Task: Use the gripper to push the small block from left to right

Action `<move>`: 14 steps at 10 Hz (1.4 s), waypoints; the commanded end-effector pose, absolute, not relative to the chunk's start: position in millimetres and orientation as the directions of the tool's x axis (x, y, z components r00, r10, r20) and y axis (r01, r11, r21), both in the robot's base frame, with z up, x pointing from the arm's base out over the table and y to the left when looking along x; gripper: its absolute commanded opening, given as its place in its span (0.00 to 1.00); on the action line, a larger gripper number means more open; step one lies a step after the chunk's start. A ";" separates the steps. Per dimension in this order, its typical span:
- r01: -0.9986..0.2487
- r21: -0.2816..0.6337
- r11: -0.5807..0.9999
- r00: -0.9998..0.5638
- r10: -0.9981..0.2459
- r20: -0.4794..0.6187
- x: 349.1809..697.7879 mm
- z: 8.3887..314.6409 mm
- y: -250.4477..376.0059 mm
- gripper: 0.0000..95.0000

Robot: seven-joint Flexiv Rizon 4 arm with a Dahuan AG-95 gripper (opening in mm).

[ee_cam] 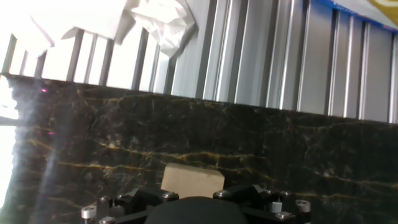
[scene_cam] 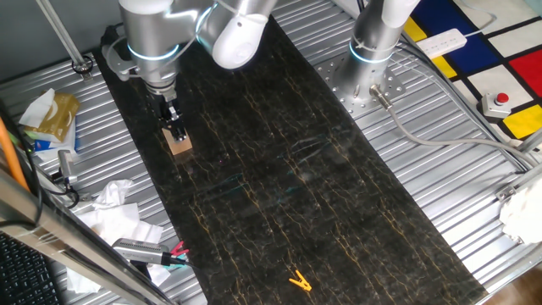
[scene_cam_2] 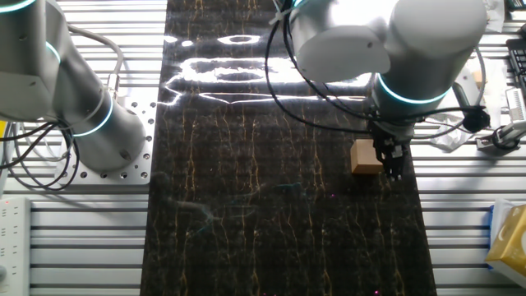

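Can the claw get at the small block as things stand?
Probably yes: the claw hangs just above the small block on the dark mat, with nothing between them. Its jaws look closed.

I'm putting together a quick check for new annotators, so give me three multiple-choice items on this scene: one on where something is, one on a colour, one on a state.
1. Where is the small block relative to the end effector?
A. Far across the mat by the orange clip
B. Just below the fingertips, near the mat's edge
C. Off the mat on the metal slats

2. What colour is the clip lying on the dark mat?
A. Orange
B. Green
C. White

3. How does the block stand?
A. Lifted clear of the mat
B. Stacked on another block
C. Resting flat on the mat

Answers: 1 B, both fixed views show the block just below the fingertips close to one mat edge. 2 A, the clip is orange in one fixed view. 3 C, its base sits on the mat in both fixed views.
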State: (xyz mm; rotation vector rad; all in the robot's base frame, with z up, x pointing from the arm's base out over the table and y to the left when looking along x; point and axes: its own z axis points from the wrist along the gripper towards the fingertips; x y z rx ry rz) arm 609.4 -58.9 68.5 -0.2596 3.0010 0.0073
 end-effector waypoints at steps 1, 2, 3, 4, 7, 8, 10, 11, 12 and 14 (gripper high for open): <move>-0.168 -0.001 0.986 -0.978 -0.166 -0.129 608.7 68.2 -59.4 1.00; -0.166 0.001 0.986 -0.978 -0.164 -0.129 609.0 67.5 -59.2 1.00; -0.165 0.004 0.986 -0.978 -0.163 -0.129 609.3 66.7 -59.5 1.00; -0.158 0.016 0.987 -0.979 -0.155 -0.131 609.6 65.9 -59.4 1.00; -0.109 0.069 0.992 -0.987 -0.100 -0.124 610.8 63.0 -58.8 1.00; -0.102 0.076 0.992 -0.988 -0.092 -0.123 611.0 62.4 -58.8 1.00; -0.086 0.091 0.992 -0.990 -0.075 -0.117 611.5 61.6 -58.1 1.00; -0.080 0.093 0.993 -0.991 -0.069 -0.115 612.0 61.1 -56.9 1.00; -0.073 0.092 0.993 -0.991 -0.062 -0.114 612.7 60.1 -54.9 1.00; -0.069 0.089 0.994 -0.992 -0.058 -0.113 613.9 58.7 -52.0 1.00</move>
